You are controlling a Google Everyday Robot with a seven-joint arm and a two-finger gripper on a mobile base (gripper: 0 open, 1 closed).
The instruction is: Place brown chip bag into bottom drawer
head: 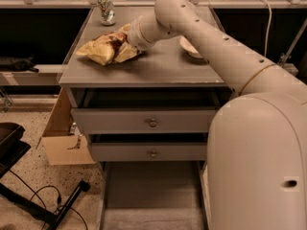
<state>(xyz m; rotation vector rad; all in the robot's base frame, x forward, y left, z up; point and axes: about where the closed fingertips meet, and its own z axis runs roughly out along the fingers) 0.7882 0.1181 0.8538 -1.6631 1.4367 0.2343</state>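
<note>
The brown chip bag [102, 50] lies crinkled on the grey cabinet top [158, 68], toward its back left. My gripper [123, 44] is at the bag's right end, right against it, with the wrist covering that end. The white arm reaches in from the right across the top. The bottom drawer [151, 195] stands pulled open at the foot of the cabinet. Its wide grey floor shows nothing in it.
A small patterned can [105, 8] stands at the back left of the top. A white bowl [192, 47] sits behind the arm on the right. Two knob-fronted drawers are slightly open. A cardboard box [62, 138] and a black stand with cables [29, 200] lie on the floor at left.
</note>
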